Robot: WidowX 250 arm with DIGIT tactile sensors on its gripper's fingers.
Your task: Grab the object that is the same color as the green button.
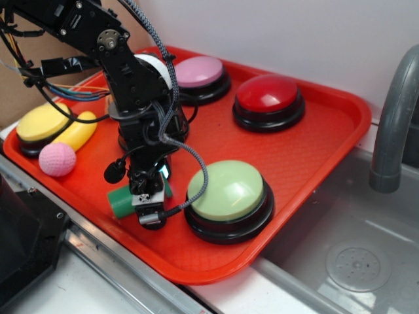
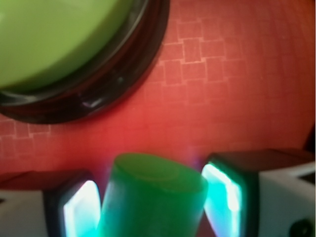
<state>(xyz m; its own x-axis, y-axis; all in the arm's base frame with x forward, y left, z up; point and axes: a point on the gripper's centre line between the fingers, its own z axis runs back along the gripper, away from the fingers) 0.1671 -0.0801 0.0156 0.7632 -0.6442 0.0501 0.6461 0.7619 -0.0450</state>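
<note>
The red textured plastic tray (image 1: 327, 131) fills most of the exterior view, resting on the grey counter (image 1: 105, 275) beside a sink. On it, low and centre, sits the large pale-green dome button on its black round base (image 1: 228, 190); in my wrist view it takes the upper left (image 2: 59, 39). Just left of it, lower centre of the exterior frame, lies the small solid dark-green matte cylinder (image 1: 120, 201), flat on the tray.

My pincer (image 1: 148, 196) is down over that cylinder. In the wrist view the cylinder (image 2: 153, 197) stands at bottom centre between my two pads (image 2: 81, 210), one on each side; so I am partly open and straddling it, already clamped as far as I can judge.

I reckon the reach, the descent and the squeeze are done; the lift is left.

I can read no writing, brand or label anywhere
</note>
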